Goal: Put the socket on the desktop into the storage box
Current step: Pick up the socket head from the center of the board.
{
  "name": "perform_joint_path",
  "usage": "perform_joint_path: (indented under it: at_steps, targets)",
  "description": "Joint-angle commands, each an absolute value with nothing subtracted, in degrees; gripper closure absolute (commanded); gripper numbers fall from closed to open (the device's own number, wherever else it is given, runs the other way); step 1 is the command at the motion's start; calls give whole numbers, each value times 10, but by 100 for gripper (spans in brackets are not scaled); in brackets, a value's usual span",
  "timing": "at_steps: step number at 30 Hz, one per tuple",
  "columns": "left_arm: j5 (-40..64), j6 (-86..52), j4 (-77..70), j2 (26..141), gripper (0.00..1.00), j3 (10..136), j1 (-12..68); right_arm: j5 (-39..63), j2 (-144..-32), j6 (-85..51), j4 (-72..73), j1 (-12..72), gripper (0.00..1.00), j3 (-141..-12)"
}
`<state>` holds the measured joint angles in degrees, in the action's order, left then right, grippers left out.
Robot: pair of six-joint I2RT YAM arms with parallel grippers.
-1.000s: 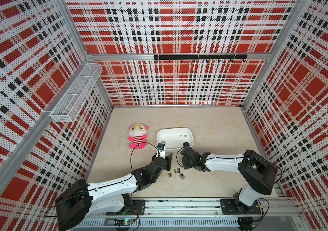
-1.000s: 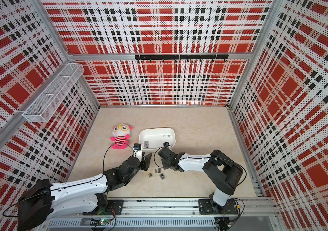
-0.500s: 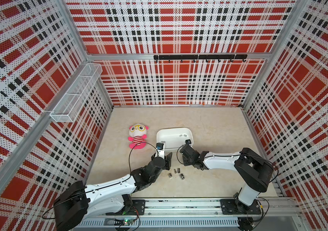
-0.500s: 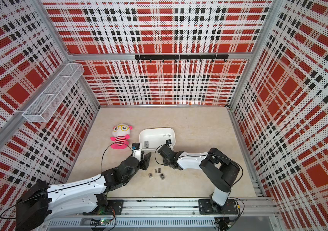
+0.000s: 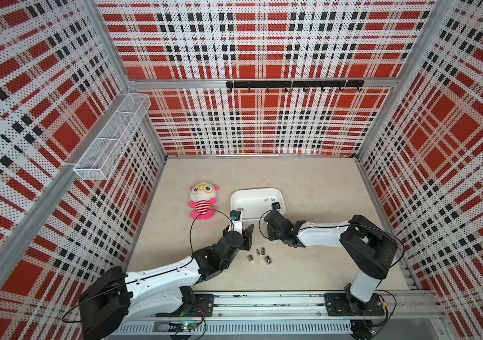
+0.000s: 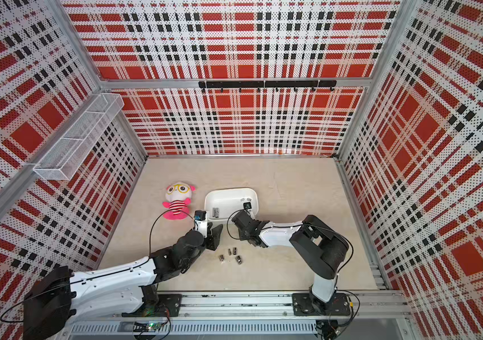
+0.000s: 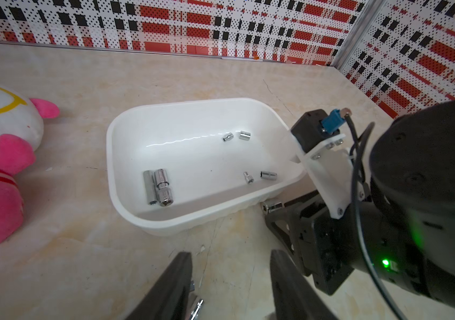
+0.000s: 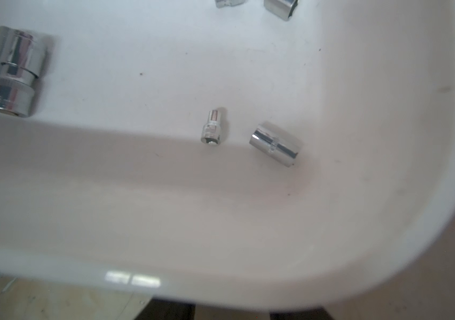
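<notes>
Socket (image 7: 272,206) between right hand (image 7: 276,212) fingertips

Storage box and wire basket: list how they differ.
The storage box has smooth solid walls; the wire basket is open mesh. The storage box sits on the desktop; the wire basket hangs on a side wall. The storage box is broad with rounded corners; the wire basket is long, narrow and partitioned. Both are white.

- Soft plush doll (image 5: 202,200), white face, yellow spectacles, pink ears, red-striped body: left of centre in both top views.
- Long white wire-mesh basket (image 5: 110,141), partitioned: upper left, on the side wall.
- Black metal hook rail (image 5: 293,84): upper centre.
- Red, black and white plaid perforated wall panels (image 5: 263,44): surrounding.
</notes>
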<state>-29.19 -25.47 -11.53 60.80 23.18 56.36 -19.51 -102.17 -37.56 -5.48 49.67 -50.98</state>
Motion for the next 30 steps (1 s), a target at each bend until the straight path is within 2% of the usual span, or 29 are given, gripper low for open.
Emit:
perform_joint_path:
  at_steps: [1,19,30]
  targets:
    - [-293,-256,-120,610,49,232,567,-176,-1050,-376,-68,491,57,-513]
    - [-291,-256,-120,609,49,233,567,-191,-1077,-383,-83,491,65,-525]
    - [-294,-255,-120,611,49,233,566,-195,-1062,-390,-94,491,75,-517]
